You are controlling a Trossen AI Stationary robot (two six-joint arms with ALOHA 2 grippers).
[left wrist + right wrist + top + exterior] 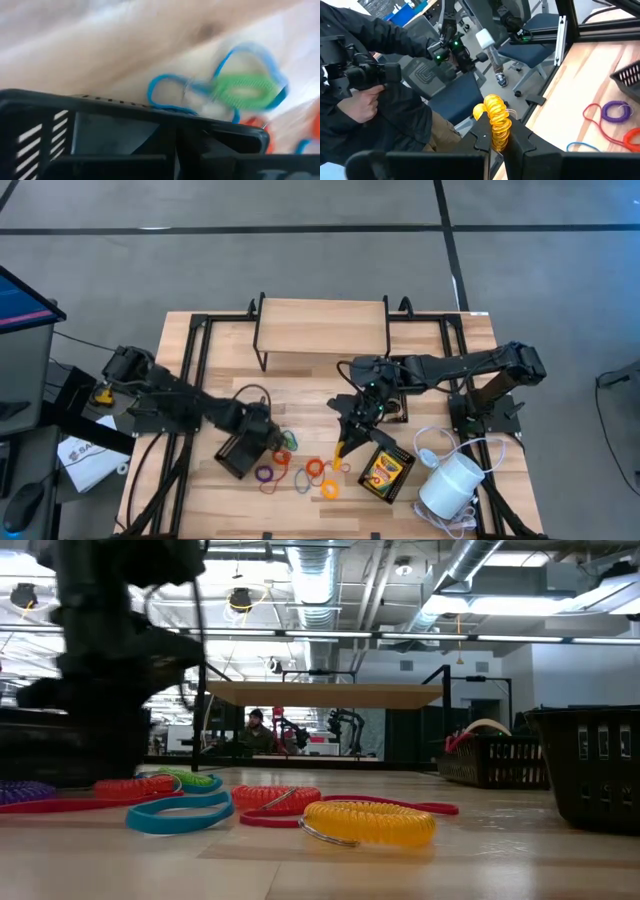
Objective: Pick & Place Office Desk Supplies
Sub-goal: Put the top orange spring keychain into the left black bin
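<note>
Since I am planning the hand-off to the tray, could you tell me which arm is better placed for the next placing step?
Probably the right. The right gripper has its jaws shut on a yellow coiled elastic loop, lifted above the wooden table. The left gripper is shut, carries no loop, and sits at the black mesh rectangular tray.

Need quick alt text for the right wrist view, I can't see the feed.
The right gripper holds a yellow coiled loop in shut jaws, lifted past the table edge. Beyond are a person's hand on a controller and a purple loop on the wood.
</note>
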